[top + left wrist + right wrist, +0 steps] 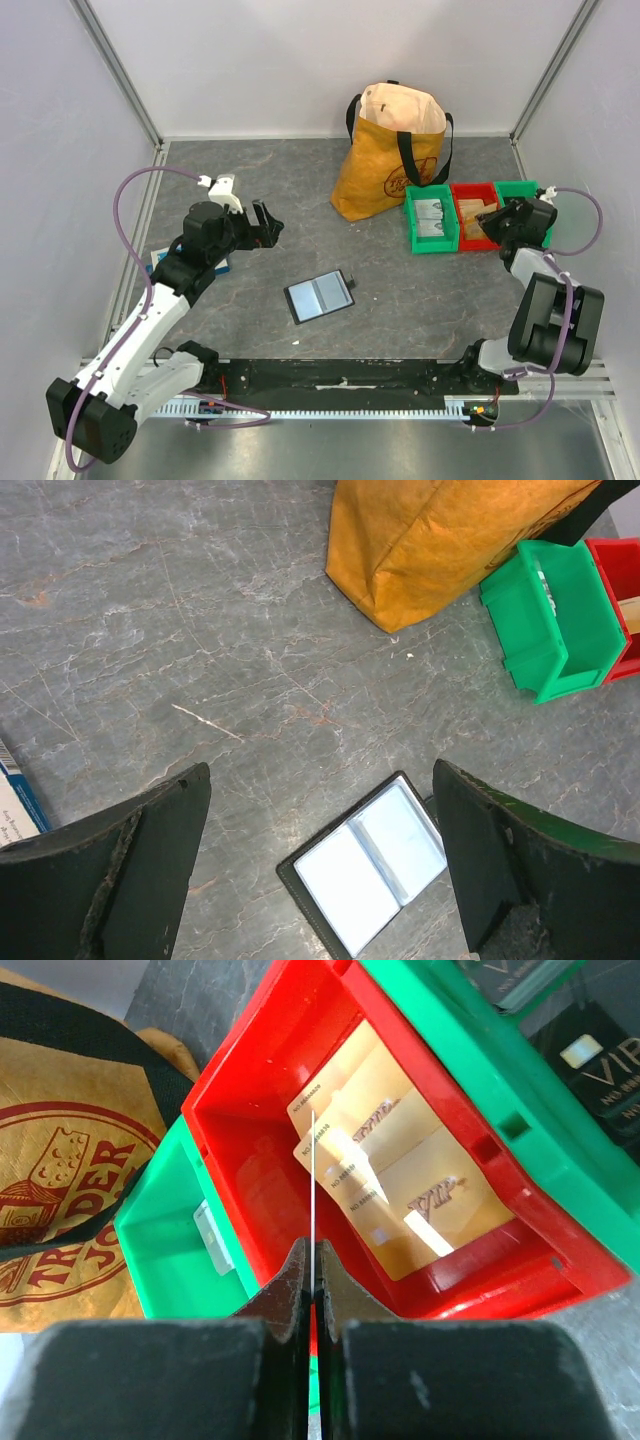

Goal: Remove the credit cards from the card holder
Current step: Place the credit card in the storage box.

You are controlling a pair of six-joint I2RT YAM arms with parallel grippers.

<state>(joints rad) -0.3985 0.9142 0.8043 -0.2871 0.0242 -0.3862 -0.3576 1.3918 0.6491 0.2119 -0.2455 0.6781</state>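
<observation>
Grey tabletop (pixel 250 180); right pincer (pixel 312 1260) pinches card (pixel 312 1175); binned cards (pixel 400 1195): VIP.

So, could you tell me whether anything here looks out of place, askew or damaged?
Nothing looks damaged or spilled. The gold cards in the red bin lie fanned and overlapping at crooked angles, not stacked square. The card holder lies open, skewed to the table edge.
</observation>
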